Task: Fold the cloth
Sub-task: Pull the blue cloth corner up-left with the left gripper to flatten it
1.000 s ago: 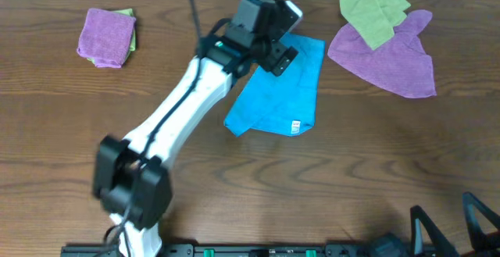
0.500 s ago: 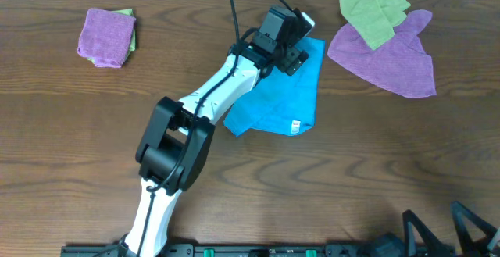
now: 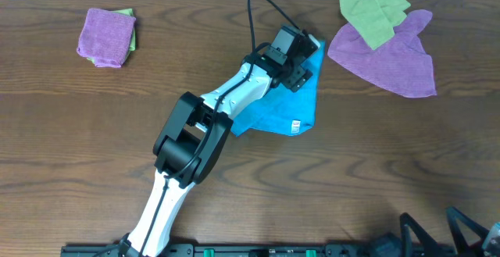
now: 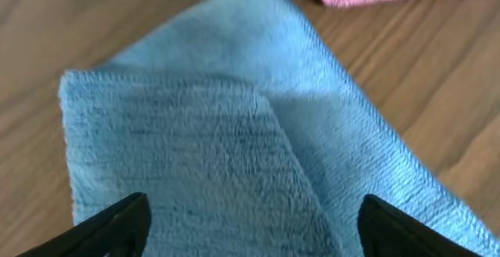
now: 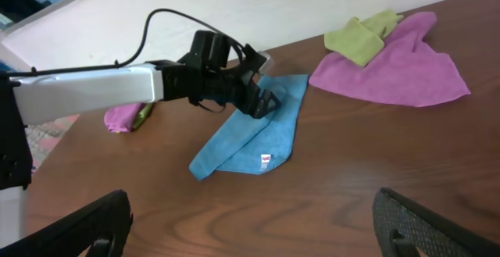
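The sky-blue cloth (image 3: 285, 105) lies folded over on the table's middle back, its white tag (image 3: 296, 126) near the front edge. It also shows in the right wrist view (image 5: 258, 136) and fills the left wrist view (image 4: 234, 148), where a folded flap lies over a lower layer. My left gripper (image 3: 301, 73) hovers open over the cloth's far corner, fingers wide apart, holding nothing. My right gripper (image 5: 250, 233) is open and empty, high over the table's near right, far from the cloth.
A purple cloth (image 3: 388, 50) with a yellow-green cloth (image 3: 373, 11) on it lies at the back right. A folded purple cloth (image 3: 107, 37) over a yellow-green one lies at the back left. The left arm (image 3: 211, 124) stretches diagonally across the table.
The left arm has lowered its gripper toward the blue cloth's far corner. The cloth's outline stays about the same.
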Tool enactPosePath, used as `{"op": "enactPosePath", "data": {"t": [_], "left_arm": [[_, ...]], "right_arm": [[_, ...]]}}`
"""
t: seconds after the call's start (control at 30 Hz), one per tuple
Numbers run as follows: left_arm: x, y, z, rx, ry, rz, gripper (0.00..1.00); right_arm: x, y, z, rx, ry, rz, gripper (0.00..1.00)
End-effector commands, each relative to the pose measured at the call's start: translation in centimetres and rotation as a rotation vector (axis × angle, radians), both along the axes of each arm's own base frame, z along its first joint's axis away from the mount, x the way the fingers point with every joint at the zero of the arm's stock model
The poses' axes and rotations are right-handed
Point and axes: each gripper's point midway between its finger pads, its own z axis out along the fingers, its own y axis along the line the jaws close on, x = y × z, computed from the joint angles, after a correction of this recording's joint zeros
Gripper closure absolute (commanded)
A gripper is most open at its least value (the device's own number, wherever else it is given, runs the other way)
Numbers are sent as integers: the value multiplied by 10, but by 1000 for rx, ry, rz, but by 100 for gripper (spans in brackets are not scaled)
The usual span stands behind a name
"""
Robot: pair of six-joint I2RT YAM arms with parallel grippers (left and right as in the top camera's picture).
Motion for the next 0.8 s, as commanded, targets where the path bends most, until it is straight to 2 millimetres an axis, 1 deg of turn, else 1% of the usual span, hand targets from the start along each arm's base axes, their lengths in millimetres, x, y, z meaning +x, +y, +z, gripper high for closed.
{"op": "enactPosePath", "data": {"t": [0.0, 0.17, 0.23, 0.3, 0.37, 0.47, 0.5, 0.67, 0.7, 0.77], "left_arm": [[4, -2, 7, -2, -15, 8, 18], [9, 5, 6, 28, -36, 41, 36], [9, 5, 6, 28, -35, 40, 40], [8, 5, 5, 27, -31, 37, 40], [4, 4, 4, 22, -12, 25, 35], [-11, -6, 0, -16, 53, -34, 32], [-14, -6, -2, -16, 68, -42, 32], [-18, -3, -13, 4, 96, -41, 33], [-18, -3, -13, 5, 97, -41, 34], [-16, 0, -14, 19, 87, -27, 41]], "right_arm": [[0, 1, 0, 12, 9, -7, 2], [0, 1, 0, 13, 9, -7, 5], [0, 1, 0, 13, 9, -6, 6], [0, 1, 0, 17, 10, -7, 6], [0, 1, 0, 17, 10, -7, 6], [0, 1, 0, 18, 10, -3, 6], [0, 2, 0, 18, 11, -1, 6], [-1, 2, 0, 18, 14, 2, 5], [-1, 2, -1, 17, 15, 2, 6], [-1, 2, -1, 17, 16, 3, 6]]}}
